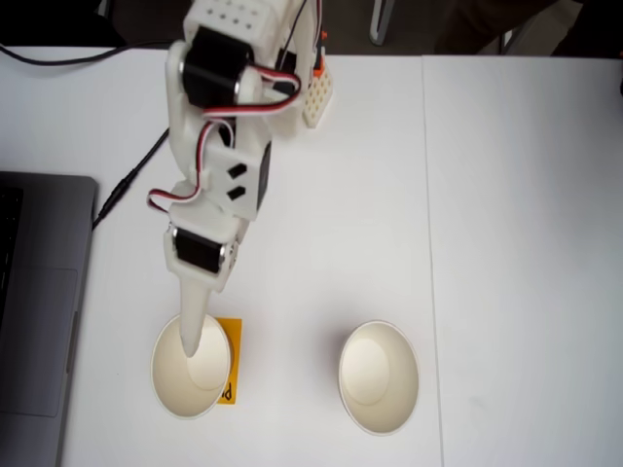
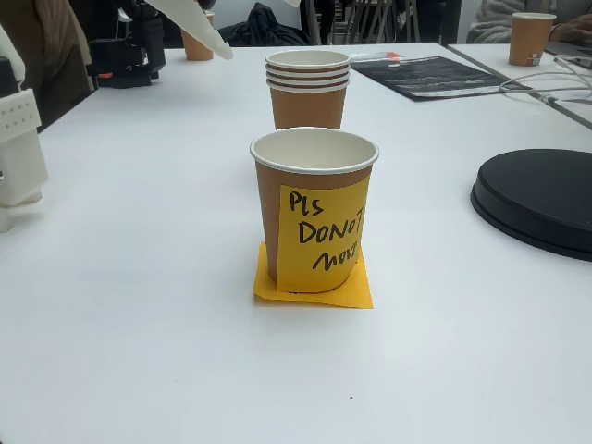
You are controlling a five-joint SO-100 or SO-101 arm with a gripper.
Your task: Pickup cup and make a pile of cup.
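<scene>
The cup (image 1: pixel 173 384) stands at the lower left of a fixed view from above, white inside, with an orange note on its side. In a table-level fixed view the cup (image 2: pixel 314 208) shows its brown wall and the handwritten note. My gripper (image 1: pixel 190 350) points down over its mouth. From table level a white fingertip (image 2: pixel 220 48) hangs high above the table, apart from the cup. The jaws are part open. A plain cup (image 1: pixel 378 377) stands to the right. At table level a nested brown cup stack (image 2: pixel 308 88) stands behind the noted cup.
A flat orange sticky note (image 2: pixel 313 289) lies under the noted cup. A laptop (image 1: pixel 39 311) lies at the left edge, with a black cable (image 1: pixel 127 185) beside the arm. A black round disc (image 2: pixel 536 199) sits at the right at table level. A table seam (image 1: pixel 428 243) runs vertically.
</scene>
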